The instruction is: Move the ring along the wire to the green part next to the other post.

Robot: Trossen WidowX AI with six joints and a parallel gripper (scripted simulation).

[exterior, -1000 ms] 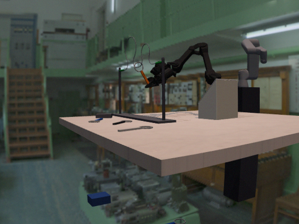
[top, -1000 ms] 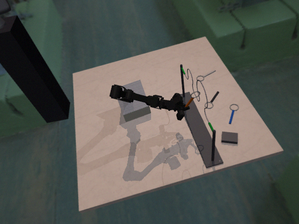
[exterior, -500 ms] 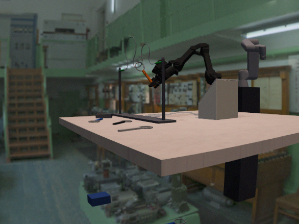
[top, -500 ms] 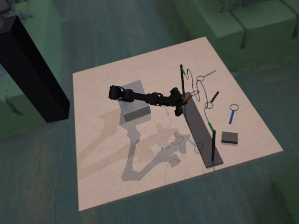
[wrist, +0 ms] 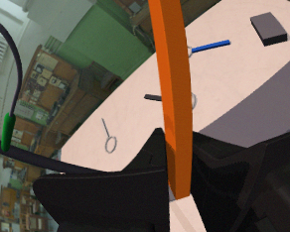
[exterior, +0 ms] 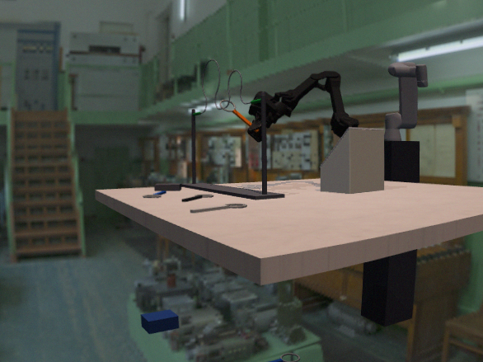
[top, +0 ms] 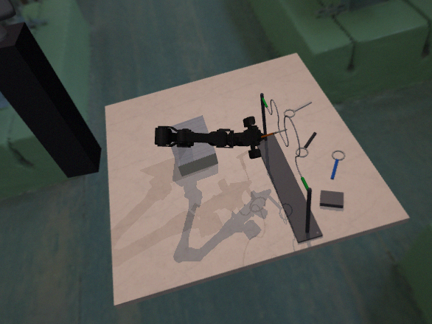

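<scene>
The orange handle [top: 267, 136] [exterior: 243, 118] [wrist: 174, 89] is clamped in my gripper [exterior: 255, 129] [wrist: 165, 132], which is shut on it. The handle slants up to the thin ring [top: 281, 131] [exterior: 221, 102], seen nearly edge-on in the top view. The ring is at the grey wire [top: 299, 139] [exterior: 202, 82], at the dip between its two high loops; clearance is too small to tell. One green part [top: 265, 102] [exterior: 255, 101] [wrist: 7, 131] is by the post [top: 263, 119] [exterior: 264, 152] nearer the exterior camera. The other green part [top: 304, 183] [exterior: 197, 114] is by the far post [top: 308, 209] [exterior: 194, 148].
A dark base plate [top: 284, 180] joins the posts. Beyond it lie a grey ring tool [top: 303, 106] [exterior: 210, 209], a black-handled one [top: 311, 139] [exterior: 192, 198], a blue-handled one [top: 335, 170] [wrist: 211, 47] and a dark block [top: 332, 198] [wrist: 268, 27]. The arm stands on a grey pedestal [exterior: 367, 160].
</scene>
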